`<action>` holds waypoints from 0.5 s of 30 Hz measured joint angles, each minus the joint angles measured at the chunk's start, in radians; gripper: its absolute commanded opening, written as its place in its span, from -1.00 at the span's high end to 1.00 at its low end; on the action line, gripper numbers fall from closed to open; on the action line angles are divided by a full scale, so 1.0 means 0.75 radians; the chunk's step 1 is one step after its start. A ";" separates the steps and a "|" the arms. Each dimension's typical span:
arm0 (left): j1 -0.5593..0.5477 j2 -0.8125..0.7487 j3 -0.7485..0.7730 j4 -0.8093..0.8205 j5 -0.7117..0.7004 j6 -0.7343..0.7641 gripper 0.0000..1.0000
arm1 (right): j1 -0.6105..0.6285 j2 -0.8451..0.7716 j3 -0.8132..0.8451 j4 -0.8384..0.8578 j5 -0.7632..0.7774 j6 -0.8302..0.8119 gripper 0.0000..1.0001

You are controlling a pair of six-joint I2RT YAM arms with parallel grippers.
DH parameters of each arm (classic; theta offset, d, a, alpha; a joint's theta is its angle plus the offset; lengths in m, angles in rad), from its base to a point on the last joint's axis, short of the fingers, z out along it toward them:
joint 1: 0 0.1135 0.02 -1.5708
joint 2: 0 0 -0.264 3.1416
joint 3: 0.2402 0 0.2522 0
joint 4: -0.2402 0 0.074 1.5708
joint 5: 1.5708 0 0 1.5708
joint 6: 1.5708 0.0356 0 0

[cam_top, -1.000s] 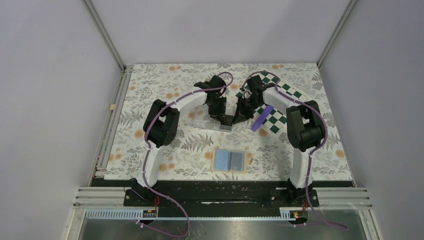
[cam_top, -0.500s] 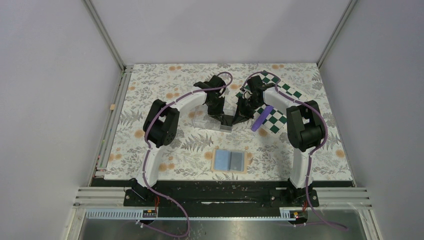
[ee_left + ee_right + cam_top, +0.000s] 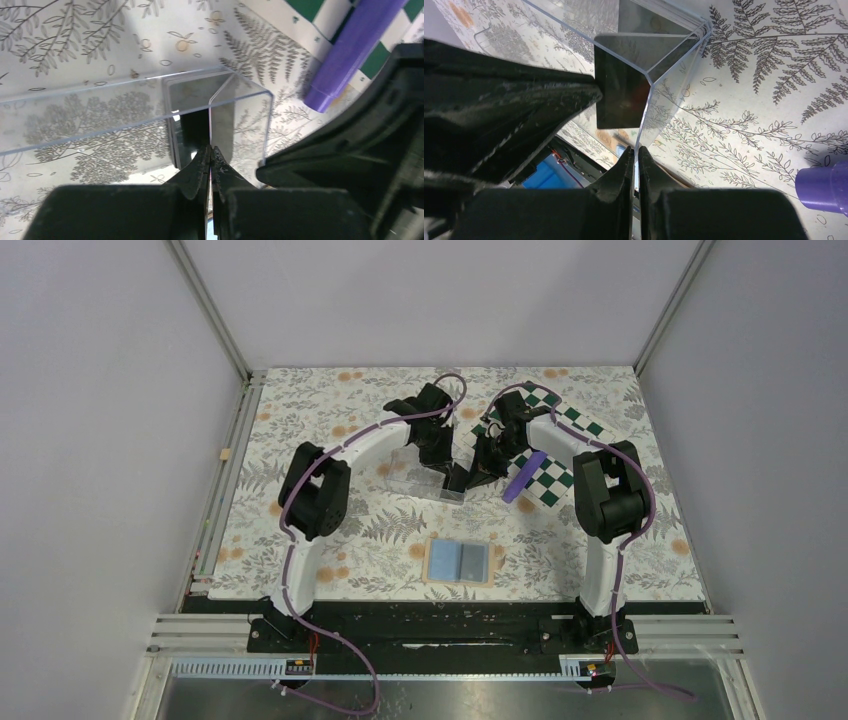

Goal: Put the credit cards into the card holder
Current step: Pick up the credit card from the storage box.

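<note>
Two grippers meet at the clear box (image 3: 408, 480), mid-frame in the top view. Left gripper (image 3: 210, 156) is pinched shut on a dark card (image 3: 194, 131) standing in it. Right gripper (image 3: 635, 159) clamps the box wall. Holder (image 3: 459, 562) lies open, lower centre.
</note>
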 measured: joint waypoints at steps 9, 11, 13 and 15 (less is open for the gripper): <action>-0.023 -0.019 -0.020 0.046 0.048 -0.009 0.79 | -0.001 0.000 -0.002 0.002 -0.002 0.001 0.85; -0.023 -0.019 -0.031 0.036 0.045 -0.009 0.77 | -0.001 0.000 -0.002 0.002 -0.002 0.001 0.85; -0.023 -0.019 -0.032 0.024 0.030 -0.004 0.61 | -0.001 0.000 -0.002 0.002 -0.005 0.001 0.85; -0.023 -0.019 -0.032 0.012 0.003 0.008 0.41 | -0.001 0.000 -0.004 0.003 -0.011 0.000 0.85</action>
